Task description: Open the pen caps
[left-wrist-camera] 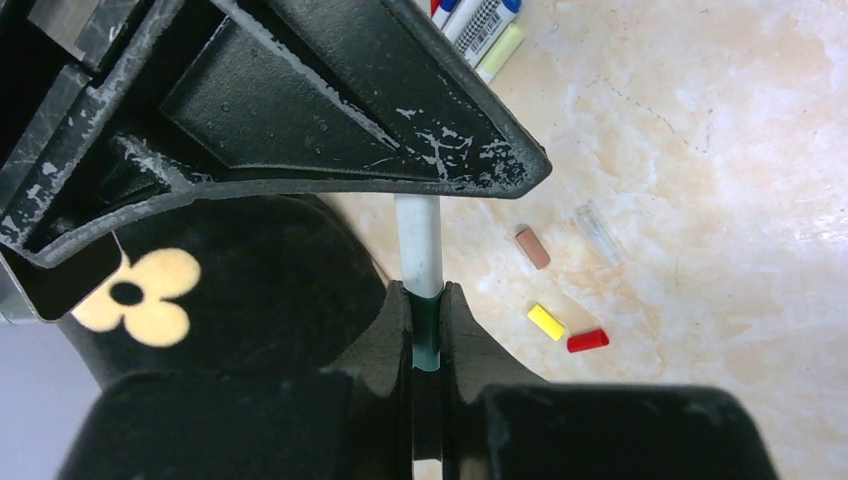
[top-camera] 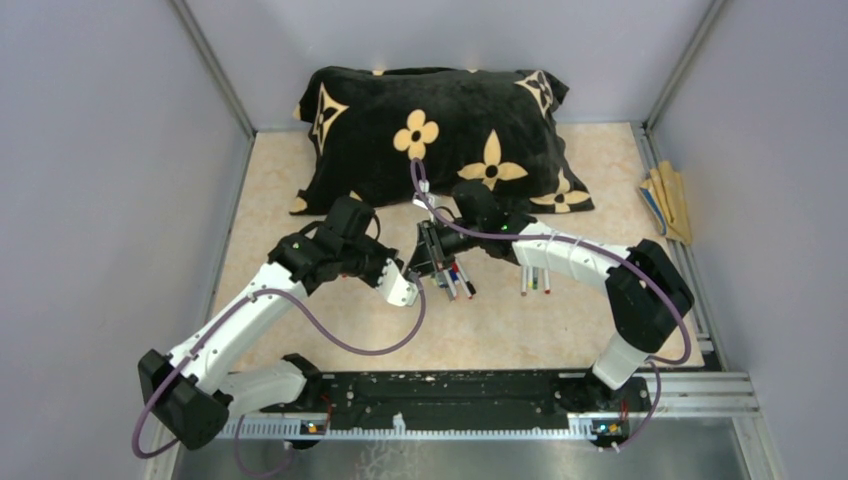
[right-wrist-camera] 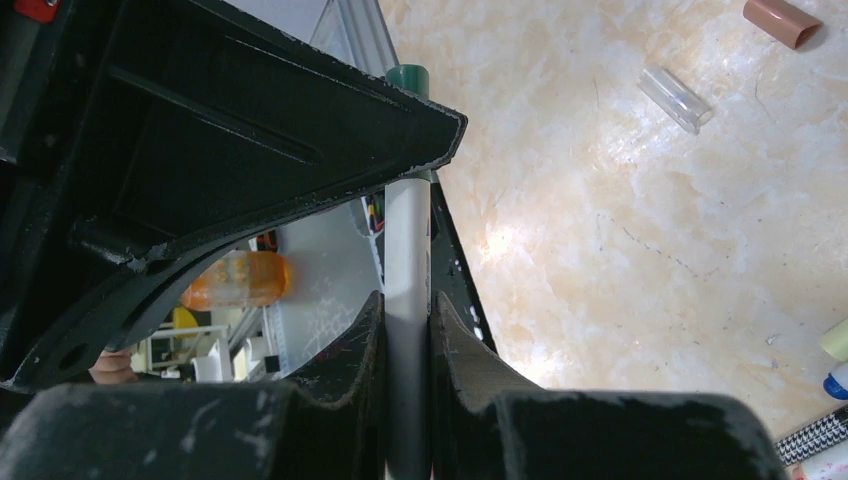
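My left gripper (left-wrist-camera: 425, 300) is shut on the green cap (left-wrist-camera: 425, 335) of a pen with a white barrel (left-wrist-camera: 418, 245). My right gripper (right-wrist-camera: 407, 305) is shut on that same barrel (right-wrist-camera: 407, 250); the green cap (right-wrist-camera: 407, 77) peeks out past the left gripper's finger. In the top view both grippers, left (top-camera: 408, 272) and right (top-camera: 432, 255), meet above the table in front of the pillow. Loose caps lie on the table: brown (left-wrist-camera: 532, 247), clear (left-wrist-camera: 600, 232), yellow (left-wrist-camera: 546, 321), red (left-wrist-camera: 587, 341). More pens lie under the grippers (top-camera: 455, 280) and further right (top-camera: 535, 280).
A black pillow with tan flowers (top-camera: 440, 135) fills the back of the table. A folded tan cloth lies at the right edge. Grey walls enclose the table on three sides. The brown cap (right-wrist-camera: 781, 20) and clear cap (right-wrist-camera: 676, 98) also show in the right wrist view.
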`<move>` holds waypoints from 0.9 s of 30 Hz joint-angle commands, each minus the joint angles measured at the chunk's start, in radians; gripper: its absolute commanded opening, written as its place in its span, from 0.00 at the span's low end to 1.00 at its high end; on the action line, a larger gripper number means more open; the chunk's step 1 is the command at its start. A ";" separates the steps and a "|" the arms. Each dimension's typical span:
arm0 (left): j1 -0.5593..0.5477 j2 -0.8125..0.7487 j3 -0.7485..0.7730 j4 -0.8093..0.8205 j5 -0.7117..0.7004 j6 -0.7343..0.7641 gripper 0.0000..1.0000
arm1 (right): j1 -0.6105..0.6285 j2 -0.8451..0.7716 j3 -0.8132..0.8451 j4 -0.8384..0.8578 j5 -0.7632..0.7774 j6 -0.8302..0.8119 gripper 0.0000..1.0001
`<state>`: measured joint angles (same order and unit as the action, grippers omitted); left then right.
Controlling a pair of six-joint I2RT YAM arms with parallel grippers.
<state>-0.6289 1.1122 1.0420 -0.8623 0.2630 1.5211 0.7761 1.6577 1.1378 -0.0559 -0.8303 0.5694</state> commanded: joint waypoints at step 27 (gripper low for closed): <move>-0.016 0.033 0.028 -0.066 0.016 -0.003 0.21 | -0.024 -0.047 -0.004 0.111 -0.086 0.046 0.00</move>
<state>-0.6315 1.1370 1.0554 -0.8707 0.2134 1.5394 0.7563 1.6402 1.1198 -0.0715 -0.8848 0.5892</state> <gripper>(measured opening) 0.212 0.125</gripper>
